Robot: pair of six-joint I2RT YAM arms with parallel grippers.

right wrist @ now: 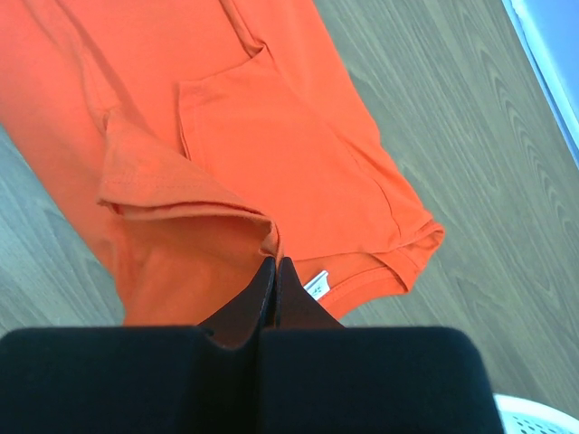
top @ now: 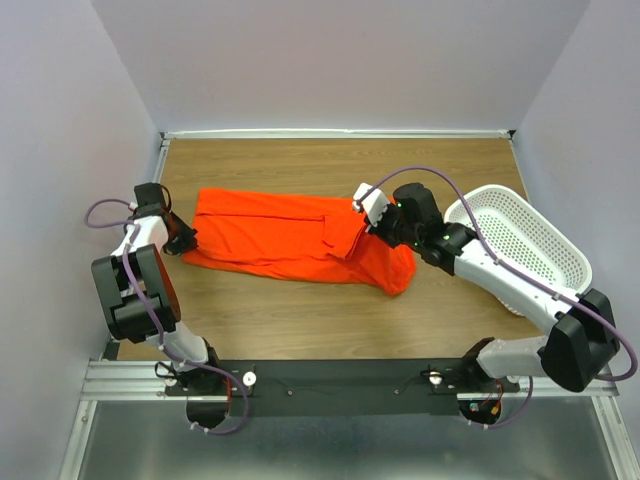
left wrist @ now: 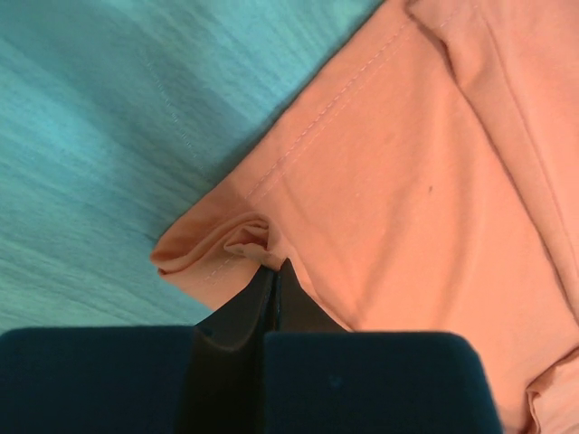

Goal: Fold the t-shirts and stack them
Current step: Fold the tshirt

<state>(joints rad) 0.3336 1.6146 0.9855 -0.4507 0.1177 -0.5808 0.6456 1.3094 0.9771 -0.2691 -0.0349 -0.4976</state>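
One bright orange t-shirt (top: 280,240) lies partly folded across the middle of the wooden table, its collar end toward the right. At its left end, my left gripper (top: 188,240) is shut on a bunched hem corner; the left wrist view shows the black fingertips (left wrist: 274,265) pinching the stitched edge of the t-shirt (left wrist: 407,181). My right gripper (top: 365,224) is shut on a raised fold of cloth near the collar. From the right wrist, the gripper (right wrist: 276,259) grips that fold of the t-shirt (right wrist: 271,136), just beside the white label (right wrist: 317,285).
A white perforated basket (top: 520,240) lies at the right side of the table, under the right arm; its rim (right wrist: 543,418) shows in the right wrist view. Grey walls close in the table at the back and on both sides.
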